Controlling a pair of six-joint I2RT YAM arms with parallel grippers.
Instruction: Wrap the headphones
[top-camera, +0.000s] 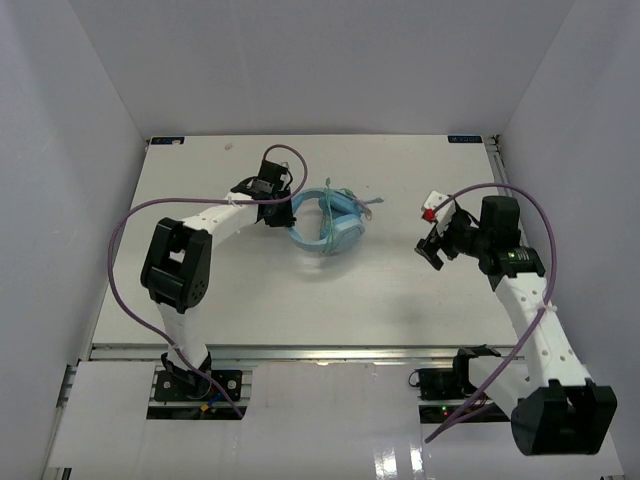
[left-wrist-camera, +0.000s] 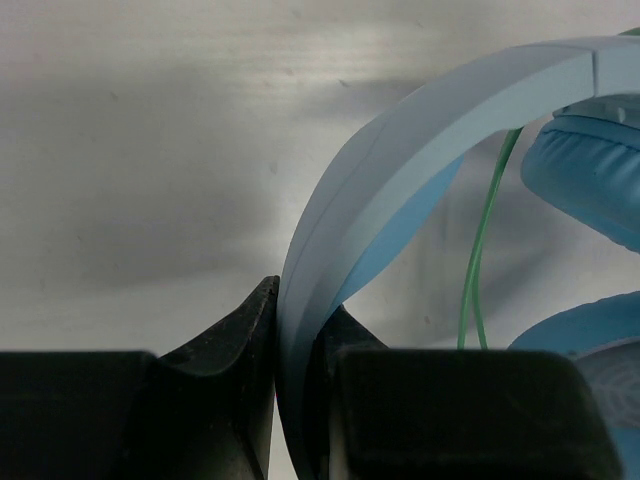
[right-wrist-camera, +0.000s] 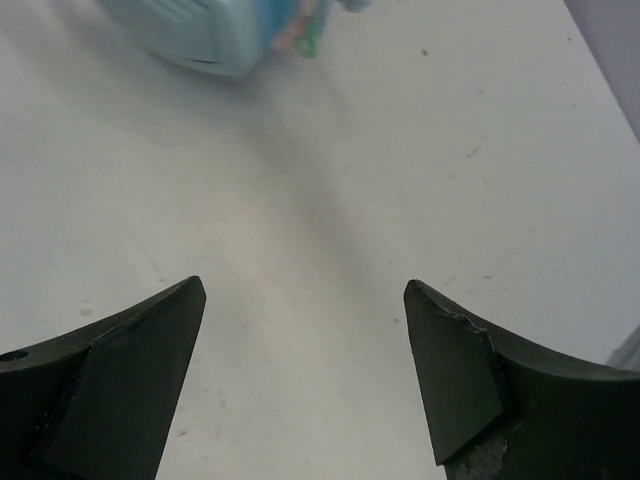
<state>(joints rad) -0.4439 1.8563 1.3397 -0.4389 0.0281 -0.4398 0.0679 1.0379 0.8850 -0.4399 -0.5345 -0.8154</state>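
White surface (top-camera: 300, 310), grey walls. Mid-frame, pale blue headphones (top-camera: 335, 228), headband (left-wrist-camera: 400, 150) pinched tight in left claw (left-wrist-camera: 300, 310). Frame right, right claw (right-wrist-camera: 303, 288) spread wide, gripping nothing.

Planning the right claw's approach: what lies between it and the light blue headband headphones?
Nothing but bare white tabletop. The top view shows an empty stretch between the open right claw and the light blue headband headphones; the right wrist view agrees.

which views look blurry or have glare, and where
right wrist: the headphones at the top edge are blurred; left wrist: the left gripper is dark and soft-edged; top external: sharp, with faint glare on the white panel by the bases
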